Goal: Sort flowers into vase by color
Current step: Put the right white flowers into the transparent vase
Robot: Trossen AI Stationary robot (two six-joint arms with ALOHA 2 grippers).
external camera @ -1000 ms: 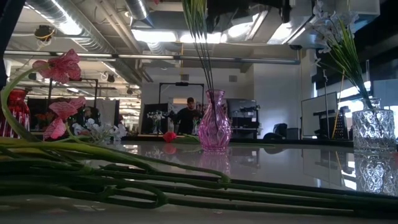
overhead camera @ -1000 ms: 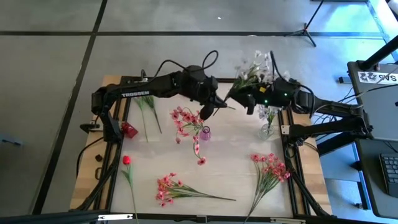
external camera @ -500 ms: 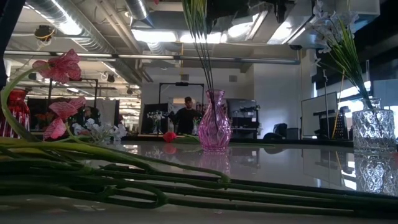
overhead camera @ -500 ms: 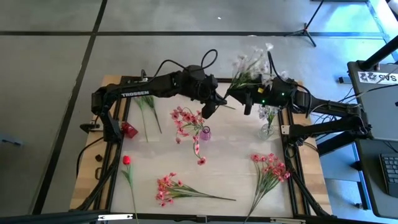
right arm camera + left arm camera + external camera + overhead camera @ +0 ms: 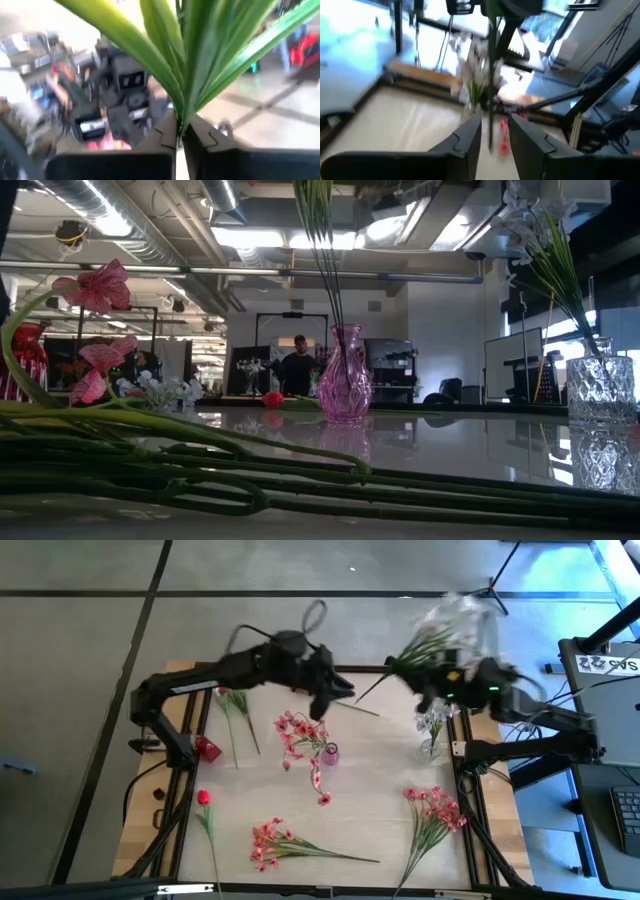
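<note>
the white artificial flower spray with long green leaves [image 5: 440,628] is held up in the air over the far right part of the table, its thin stem slanting down toward the middle. the right gripper [image 5: 179,134] is clamped on the base of that spray, with the green leaves fanning out just past its dark fingers. below it, near the table's right edge, the clear cut-glass vase [image 5: 429,748] already holds another white spray [image 5: 540,240].

near the table's middle stands the small pink glass vase [image 5: 329,754], upright, with a pink blossom spray [image 5: 298,732] in it. the left gripper [image 5: 492,134] hangs above the far middle of the table, just beyond that pink vase; its fingers stand a little apart with nothing between them.

more flowers lie flat on the pale tabletop [image 5: 370,800]: a pink cluster spray [image 5: 275,843] near the front middle, a second pink cluster spray [image 5: 432,810] toward the front right, a single red bud on a green stem [image 5: 204,798] at the front left, and another red bud beside a white spray at the far left. a red glass vase [image 5: 208,749] sits at the left edge beside the left arm's base.
</note>
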